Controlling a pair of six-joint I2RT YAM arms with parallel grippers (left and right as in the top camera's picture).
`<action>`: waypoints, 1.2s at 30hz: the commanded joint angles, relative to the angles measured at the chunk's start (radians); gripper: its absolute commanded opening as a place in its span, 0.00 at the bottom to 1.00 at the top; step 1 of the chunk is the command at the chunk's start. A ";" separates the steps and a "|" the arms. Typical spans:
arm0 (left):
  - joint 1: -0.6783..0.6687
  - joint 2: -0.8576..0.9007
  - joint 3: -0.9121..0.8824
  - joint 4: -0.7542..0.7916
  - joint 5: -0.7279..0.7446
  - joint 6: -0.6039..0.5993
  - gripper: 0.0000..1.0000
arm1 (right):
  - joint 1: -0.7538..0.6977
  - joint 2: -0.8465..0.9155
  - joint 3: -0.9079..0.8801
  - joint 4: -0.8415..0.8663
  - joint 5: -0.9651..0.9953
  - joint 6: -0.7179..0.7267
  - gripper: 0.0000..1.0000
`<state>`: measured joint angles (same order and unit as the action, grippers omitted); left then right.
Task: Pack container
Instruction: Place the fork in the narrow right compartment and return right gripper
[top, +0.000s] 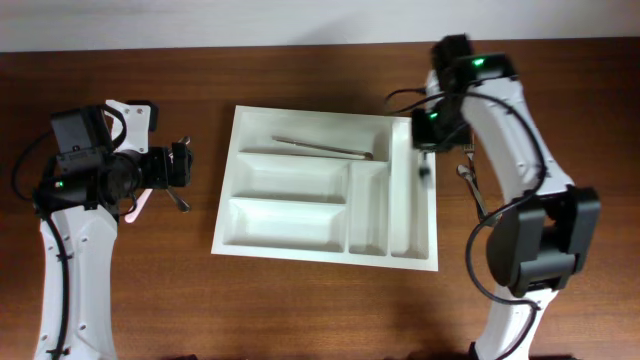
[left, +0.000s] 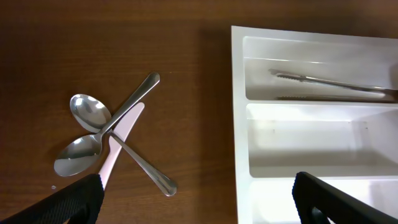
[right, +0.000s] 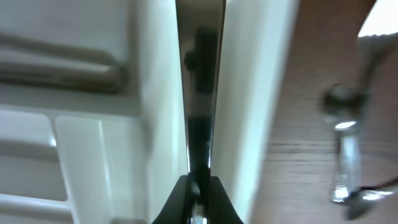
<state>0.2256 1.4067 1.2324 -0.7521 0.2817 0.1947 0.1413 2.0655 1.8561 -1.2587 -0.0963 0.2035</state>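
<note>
The big white container (top: 290, 222) sits in the middle of the brown surface (top: 330, 300). Its top long slot has a long metal piece (top: 320, 147) lying in it.

The right gripper (right: 198, 186) has its jaws pressed tight on a thin metal piece of cutlery (right: 199, 74). It hangs over the narrow slot by the container's right wall. More cutlery (top: 470, 185) lies just past that wall, blurry up close.

The left gripper (top: 183, 170) has its jaws spread wide, holding nothing. Below it, left of the container and apart from it, two spoons (left: 90, 112) and a pale knife (left: 121, 134) lie crossed in a pile.
</note>
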 joint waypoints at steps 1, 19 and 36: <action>0.003 0.003 0.016 0.002 0.018 0.016 0.99 | 0.046 0.000 -0.086 0.045 0.000 0.122 0.04; 0.003 0.003 0.016 0.003 0.018 0.016 0.99 | 0.063 -0.058 -0.167 0.160 0.100 0.084 0.56; 0.003 0.003 0.016 0.002 0.018 0.016 0.99 | -0.431 -0.076 -0.164 0.189 0.296 -0.132 0.79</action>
<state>0.2256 1.4067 1.2324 -0.7517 0.2821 0.1947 -0.2173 1.9434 1.6852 -1.0721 0.2420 0.1680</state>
